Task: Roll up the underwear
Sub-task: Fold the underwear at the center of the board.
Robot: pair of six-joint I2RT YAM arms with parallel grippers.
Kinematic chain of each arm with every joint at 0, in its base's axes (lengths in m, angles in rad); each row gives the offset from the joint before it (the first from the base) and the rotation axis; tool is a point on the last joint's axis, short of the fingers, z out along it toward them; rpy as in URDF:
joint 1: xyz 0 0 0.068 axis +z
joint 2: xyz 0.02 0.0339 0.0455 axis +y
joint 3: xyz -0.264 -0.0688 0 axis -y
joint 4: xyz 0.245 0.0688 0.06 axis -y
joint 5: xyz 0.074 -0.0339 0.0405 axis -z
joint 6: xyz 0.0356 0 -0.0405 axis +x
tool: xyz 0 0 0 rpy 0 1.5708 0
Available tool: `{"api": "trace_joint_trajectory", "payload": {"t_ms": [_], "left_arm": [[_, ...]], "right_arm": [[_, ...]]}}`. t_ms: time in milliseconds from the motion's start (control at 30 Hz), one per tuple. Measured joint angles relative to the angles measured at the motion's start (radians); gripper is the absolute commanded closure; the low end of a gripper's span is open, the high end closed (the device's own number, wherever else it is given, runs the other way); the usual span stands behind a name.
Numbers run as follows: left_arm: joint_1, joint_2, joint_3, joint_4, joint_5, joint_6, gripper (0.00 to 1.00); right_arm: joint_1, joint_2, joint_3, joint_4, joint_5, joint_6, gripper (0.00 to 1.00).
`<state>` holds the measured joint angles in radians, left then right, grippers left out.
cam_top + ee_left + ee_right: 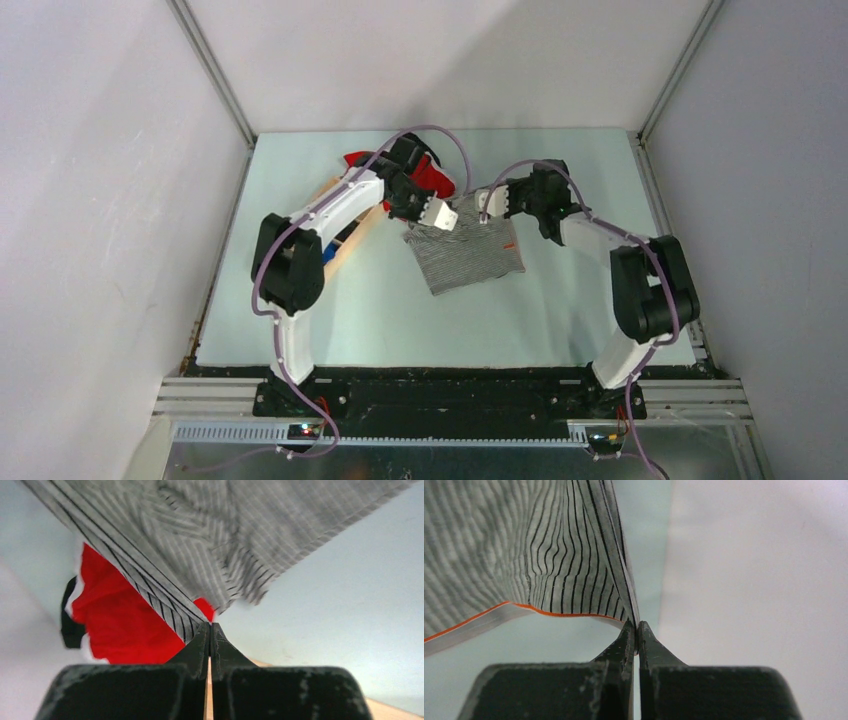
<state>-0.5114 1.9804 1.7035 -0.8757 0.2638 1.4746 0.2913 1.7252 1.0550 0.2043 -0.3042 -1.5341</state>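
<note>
The underwear (468, 255) is grey-and-white striped fabric with an orange-edged white band, spread in the middle of the table with its far edge raised. My left gripper (447, 219) pinches its far left corner. In the left wrist view the cloth (200, 535) runs down into the shut jaws of that gripper (210, 626). My right gripper (487, 206) holds the far right corner. The right wrist view shows a striped edge (549, 555) caught between the tips of the right gripper (637, 626).
A bright red garment with dark trim (428, 170) lies behind the left gripper, also visible in the left wrist view (120, 620). A wooden frame (350, 240) sits under the left arm. Walls enclose the table on three sides.
</note>
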Motion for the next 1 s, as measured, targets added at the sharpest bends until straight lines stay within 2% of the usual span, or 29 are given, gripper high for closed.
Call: {"api": "trace_joint_trajectory", "payload": {"t_ms": [267, 367, 533, 1000], "left_arm": [[-0.067, -0.041, -0.065, -0.18, 0.141, -0.06, 1.0], [-0.095, -0.041, -0.083, -0.228, 0.203, -0.103, 1.0], [-0.109, -0.033, -0.084, -0.277, 0.293, -0.175, 1.0], [-0.135, 0.002, -0.167, -0.243, 0.401, -0.309, 1.0]], "right_arm": [[-0.012, -0.193, -0.039, -0.303, -0.105, -0.029, 1.0], [-0.013, -0.268, -0.105, -0.414, -0.132, -0.063, 1.0], [-0.014, -0.293, -0.193, -0.537, -0.138, -0.107, 1.0], [-0.014, -0.306, -0.23, -0.65, -0.13, -0.139, 1.0]]}}
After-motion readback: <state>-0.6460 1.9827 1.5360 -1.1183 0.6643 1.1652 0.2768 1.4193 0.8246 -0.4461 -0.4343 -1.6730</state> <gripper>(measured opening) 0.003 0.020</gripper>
